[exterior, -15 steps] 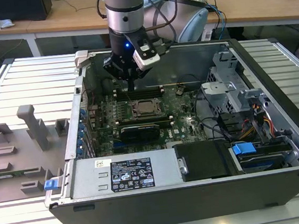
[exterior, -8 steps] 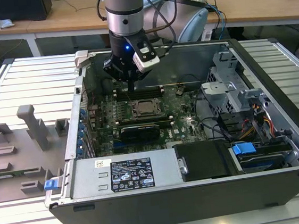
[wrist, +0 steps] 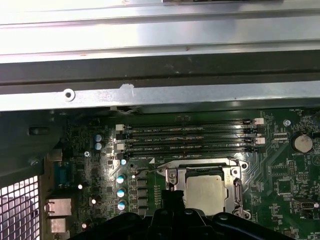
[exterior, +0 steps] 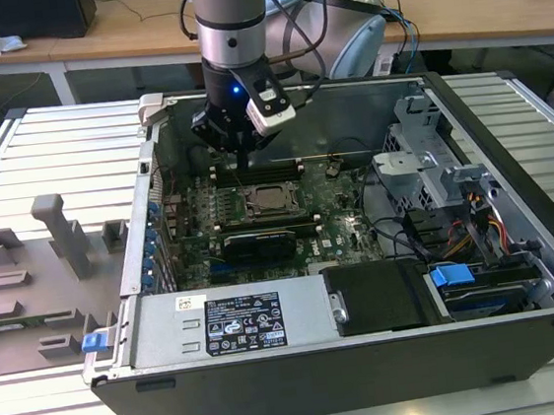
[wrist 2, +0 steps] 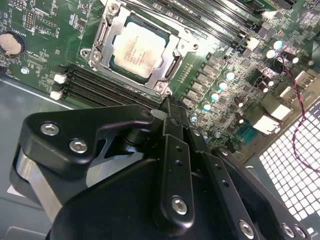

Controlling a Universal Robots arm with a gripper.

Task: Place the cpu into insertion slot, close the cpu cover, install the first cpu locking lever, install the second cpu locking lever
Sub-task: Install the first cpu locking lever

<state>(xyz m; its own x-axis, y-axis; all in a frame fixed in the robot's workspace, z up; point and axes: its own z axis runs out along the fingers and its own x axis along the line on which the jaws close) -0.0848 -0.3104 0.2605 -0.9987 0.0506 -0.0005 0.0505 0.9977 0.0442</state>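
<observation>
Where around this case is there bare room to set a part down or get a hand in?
Bare ribbed table beyond the grey fixture, and more on the case's other side. Inside it is crowded: the gripper hangs over the memory slots beside the cpu; cables and drive cage fill the exterior view's right.

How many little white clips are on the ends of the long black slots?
4 in the first wrist view: two white clips at one end of the memory slots, two at the other. More may be hidden.
</observation>
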